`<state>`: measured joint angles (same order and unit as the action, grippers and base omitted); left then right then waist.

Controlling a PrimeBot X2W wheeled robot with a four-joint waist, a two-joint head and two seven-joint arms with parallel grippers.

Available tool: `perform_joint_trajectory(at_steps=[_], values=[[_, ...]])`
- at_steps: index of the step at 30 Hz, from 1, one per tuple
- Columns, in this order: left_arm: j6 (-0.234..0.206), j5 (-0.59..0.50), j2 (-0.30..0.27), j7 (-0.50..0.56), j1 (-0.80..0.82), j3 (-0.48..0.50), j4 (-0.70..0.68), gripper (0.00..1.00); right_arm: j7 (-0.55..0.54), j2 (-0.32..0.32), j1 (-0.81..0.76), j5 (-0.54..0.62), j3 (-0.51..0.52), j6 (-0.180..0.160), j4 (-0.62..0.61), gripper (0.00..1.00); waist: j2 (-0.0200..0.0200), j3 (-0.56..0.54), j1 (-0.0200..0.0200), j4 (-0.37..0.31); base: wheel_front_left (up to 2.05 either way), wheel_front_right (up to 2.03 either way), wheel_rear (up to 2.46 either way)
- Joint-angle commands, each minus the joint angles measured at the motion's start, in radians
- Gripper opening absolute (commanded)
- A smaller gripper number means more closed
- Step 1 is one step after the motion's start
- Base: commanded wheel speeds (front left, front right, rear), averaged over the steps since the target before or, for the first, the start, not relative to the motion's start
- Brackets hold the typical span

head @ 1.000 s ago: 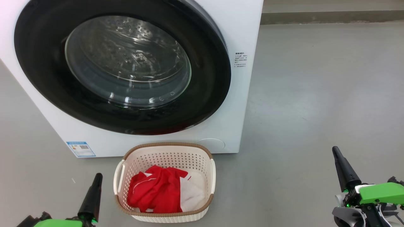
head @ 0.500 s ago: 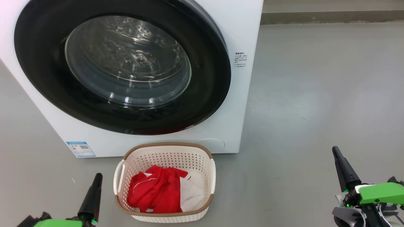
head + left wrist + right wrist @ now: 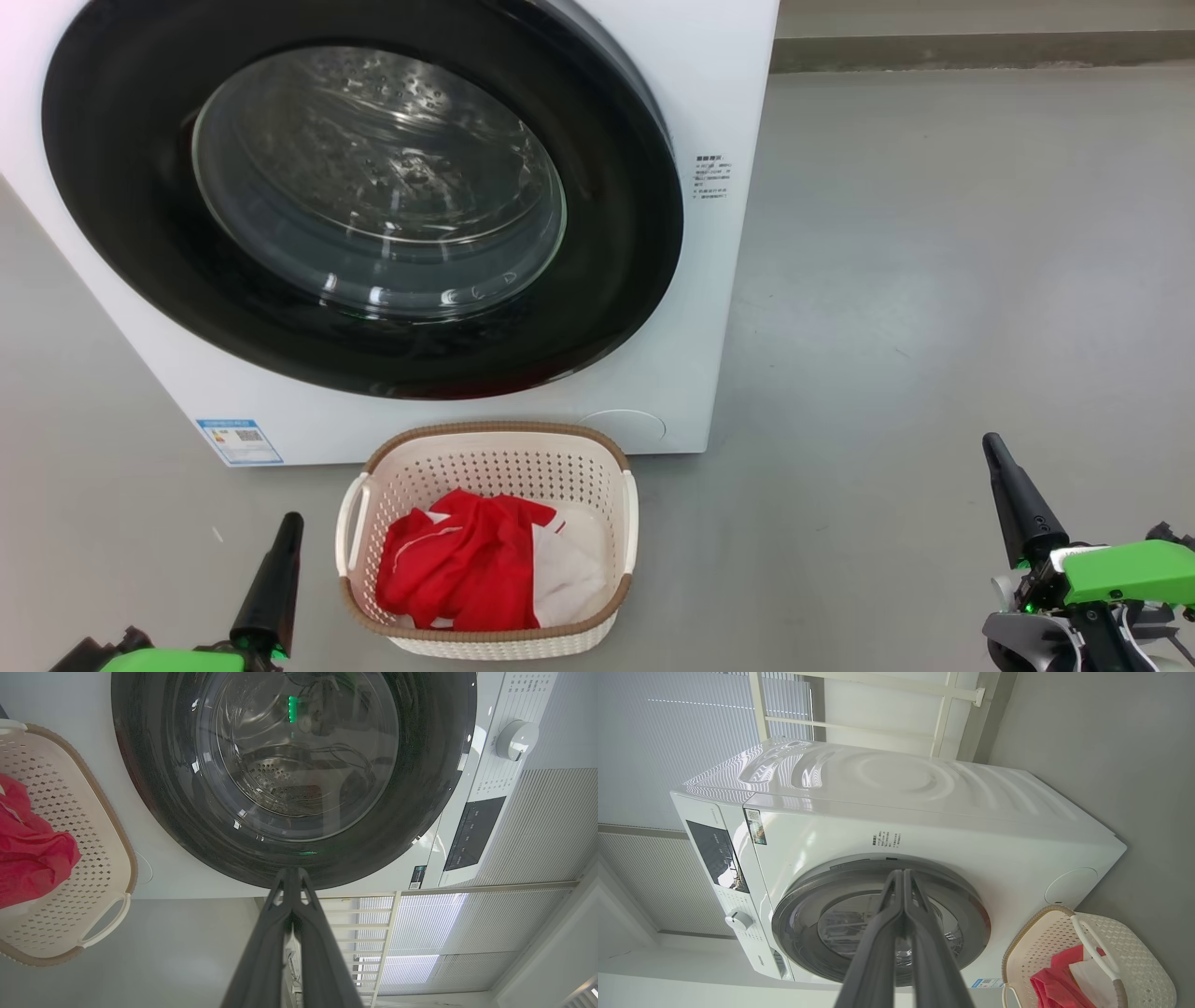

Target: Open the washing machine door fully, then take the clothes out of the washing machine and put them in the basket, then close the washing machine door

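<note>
The white washing machine (image 3: 719, 112) fills the upper left of the head view. Its round black-rimmed door (image 3: 140, 252) lies closed against the front, and the steel drum shows through the glass. On the floor just in front stands the cream basket (image 3: 495, 435) with the red and white clothes (image 3: 467, 565) bundled inside. My left gripper (image 3: 291, 523) rests shut to the basket's left, holding nothing. Far off at the lower right my right gripper (image 3: 991, 445) is shut too, with nothing in it. Both wrist views look along pressed-together fingers (image 3: 290, 877) (image 3: 902, 877) toward the door (image 3: 439, 765) (image 3: 971, 914).
Bare grey floor (image 3: 934, 280) stretches to the right of the machine. A wall base (image 3: 980, 47) runs along the back. A control panel with a white knob (image 3: 516, 739) sits beside the door. A blue sticker (image 3: 239, 441) marks the machine's lower front.
</note>
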<state>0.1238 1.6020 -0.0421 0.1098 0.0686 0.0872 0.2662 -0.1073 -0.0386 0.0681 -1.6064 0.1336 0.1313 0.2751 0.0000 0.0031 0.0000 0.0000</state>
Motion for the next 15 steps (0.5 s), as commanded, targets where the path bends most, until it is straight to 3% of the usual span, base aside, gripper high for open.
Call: perform_joint_trajectory(at_steps=[1, 15], values=[[0.007, 0.007, -0.008, 0.003, 0.039, 0.027, -0.021, 0.0, -0.006, -0.012, 0.04, -0.002, -0.02, -0.001, -0.03, 0.0, 0.0, 0.0, 0.0, 0.0, 0.0, 0.0, 0.0], [0.007, 0.007, -0.008, 0.003, 0.039, 0.027, -0.021, 0.0, -0.006, -0.012, 0.04, -0.002, -0.02, -0.001, -0.03, 0.0, 0.0, 0.0, 0.0, 0.0, 0.0, 0.0, 0.0]])
